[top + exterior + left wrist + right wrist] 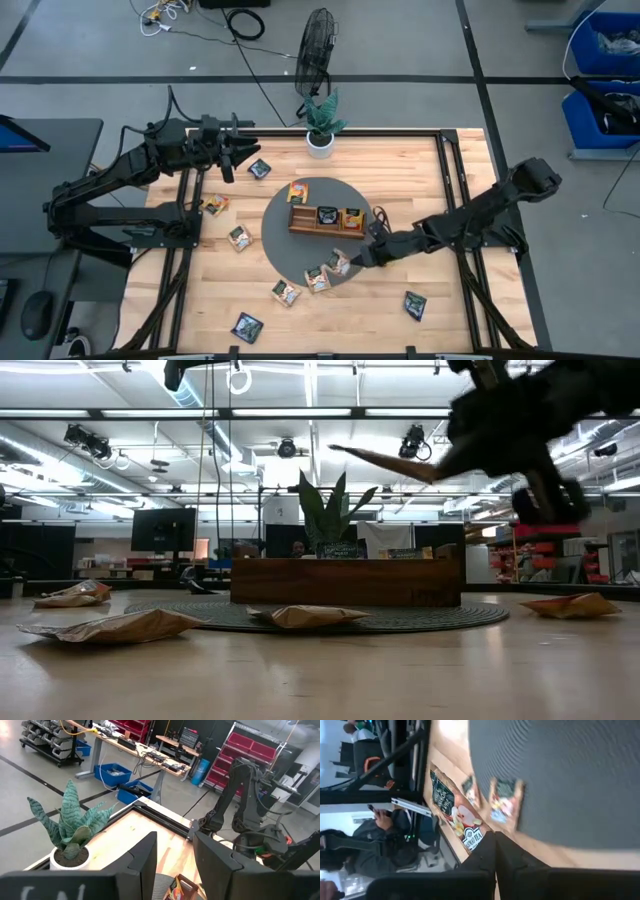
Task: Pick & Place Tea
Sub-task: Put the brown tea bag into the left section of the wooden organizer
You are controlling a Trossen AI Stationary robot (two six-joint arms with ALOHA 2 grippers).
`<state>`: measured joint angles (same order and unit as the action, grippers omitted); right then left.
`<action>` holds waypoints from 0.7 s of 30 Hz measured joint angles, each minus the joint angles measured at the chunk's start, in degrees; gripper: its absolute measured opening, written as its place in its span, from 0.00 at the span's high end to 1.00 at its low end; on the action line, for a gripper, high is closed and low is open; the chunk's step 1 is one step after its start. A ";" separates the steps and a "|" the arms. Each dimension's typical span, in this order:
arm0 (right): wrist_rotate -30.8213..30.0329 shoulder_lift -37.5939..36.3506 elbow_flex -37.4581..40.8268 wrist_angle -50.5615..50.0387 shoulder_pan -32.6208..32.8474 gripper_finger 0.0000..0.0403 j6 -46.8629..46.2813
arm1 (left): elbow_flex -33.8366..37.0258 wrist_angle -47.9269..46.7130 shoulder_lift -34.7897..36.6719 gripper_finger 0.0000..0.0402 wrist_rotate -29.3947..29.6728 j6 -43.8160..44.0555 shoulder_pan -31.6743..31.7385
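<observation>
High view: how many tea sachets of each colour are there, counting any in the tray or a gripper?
Dark teal-black sachets: 4, one in the wooden tray
Orange-yellow sachets: 3, one in the tray
White-green sachets: 4, one held by the right gripper
Total: 11

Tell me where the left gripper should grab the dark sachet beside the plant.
Probably from straight above: the dark sachet lies flat on bare wood, so the open left gripper should straddle two opposite edges and pinch inward. The right gripper holds another sachet.
</observation>
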<state>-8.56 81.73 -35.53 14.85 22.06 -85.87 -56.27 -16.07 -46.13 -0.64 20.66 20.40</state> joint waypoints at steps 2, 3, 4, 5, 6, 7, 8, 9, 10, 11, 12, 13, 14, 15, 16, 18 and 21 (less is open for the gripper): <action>0.26 0.00 -2.29 -1.43 -1.40 1.00 2.64 | 0.00 0.00 0.00 0.67 0.00 0.44 0.00; 0.38 0.00 -3.50 -2.13 -2.13 1.00 4.00 | 0.00 0.00 0.00 0.67 0.00 0.86 0.00; 0.40 0.00 -4.61 -2.91 -2.87 1.00 5.30 | 0.00 0.00 0.00 0.67 0.00 0.99 -0.02; 0.42 0.00 -5.67 -3.80 -3.65 1.00 6.69 | 0.00 0.00 0.00 0.67 0.00 1.14 0.00; 0.44 0.00 -6.72 -4.60 -4.39 1.00 8.08 | 0.00 0.00 0.00 0.67 0.00 1.28 0.00; 0.50 0.00 -7.85 -5.59 -5.13 1.00 9.48 | 0.00 0.00 0.00 0.67 0.00 1.29 0.00; 0.57 0.00 -8.96 -6.53 -5.86 1.00 10.80 | 0.00 0.00 0.00 0.67 0.00 1.29 0.00; 0.60 0.00 -10.06 -7.62 -6.61 1.00 12.09 | 0.00 0.00 0.00 0.67 0.00 1.29 -0.02; 0.61 0.00 -11.13 -9.03 -7.28 1.00 13.44 | 0.00 0.00 0.00 0.67 0.00 1.29 -0.02; 0.61 0.00 -12.08 -10.50 -7.92 1.00 14.83 | 0.00 0.00 0.00 0.67 0.00 1.31 -0.02; 0.61 0.02 -13.18 -12.27 -8.63 1.00 16.23 | 0.00 0.00 0.00 0.67 0.00 1.31 0.00; 0.59 0.02 -14.27 -13.75 -9.25 1.00 17.47 | 0.00 -0.03 0.00 0.67 0.00 1.41 -0.01; 0.52 0.02 -15.24 -14.88 -9.80 1.00 18.73 | 0.00 -0.03 0.00 0.67 0.00 1.76 0.00; 0.38 0.02 -16.18 -15.88 -10.41 1.00 20.05 | 0.00 -0.02 0.00 0.67 0.00 2.66 -0.01; 0.05 0.02 -17.01 -16.81 -10.97 1.00 21.31 | 0.00 -0.03 0.00 0.67 -0.01 3.25 -0.02; -0.78 0.02 -18.61 -18.59 -12.06 1.00 23.49 | 0.00 -0.03 0.00 0.67 -0.01 4.40 0.00; -2.44 0.02 -20.82 -19.59 -13.67 1.00 26.87 | 0.00 -0.05 0.00 0.67 -0.12 5.45 0.00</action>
<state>-11.00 81.76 -56.35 -4.73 8.39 -59.00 -56.27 -16.12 -46.13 -0.77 26.12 20.40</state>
